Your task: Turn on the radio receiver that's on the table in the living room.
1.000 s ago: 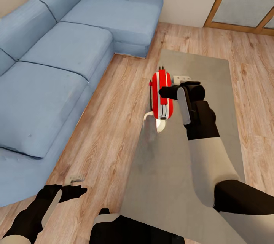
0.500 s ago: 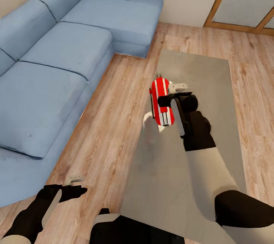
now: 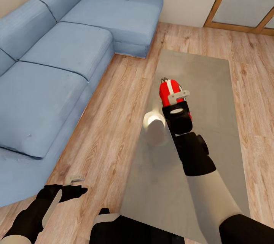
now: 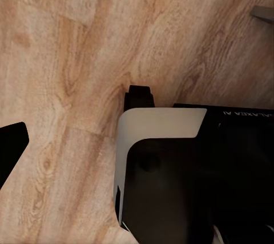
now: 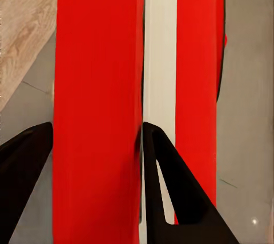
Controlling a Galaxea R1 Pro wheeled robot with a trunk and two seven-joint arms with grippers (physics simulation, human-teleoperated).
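A: Looking along our right pincer (image 5: 94,158), we see its two dark fingers (image 5: 171,192) set apart, one on each side of the red carrying handle of the radio receiver (image 5: 97,84). The nearer finger lies against the white-grey edge band. Both fingers hold the radio.

B: From the head view we agree. Our right pincer (image 3: 176,99) sits over the near end of the radio receiver (image 3: 169,88), and a pale finger (image 3: 179,94) crosses the red body. The radio is held by its handle over the counter (image 3: 213,84), the handle's thin wire end at the far end.

A: Where over the counter?

B: Near the middle of its width, closer to the edge that faces the sofa (image 3: 57,65). The glossy top carries a bright reflection just beside the radio.

A: And our left pincer (image 3: 74,185)?

B: It hangs low over the wood floor (image 3: 114,114), well apart from the counter. One pale finger shows above a black one, with a gap between them, so it looks parted and holds nothing.

A: In the left wrist view we see floor planks and part of our own body (image 4: 171,164).

B: Beyond the counter stands a wood-framed glass door (image 3: 247,4).
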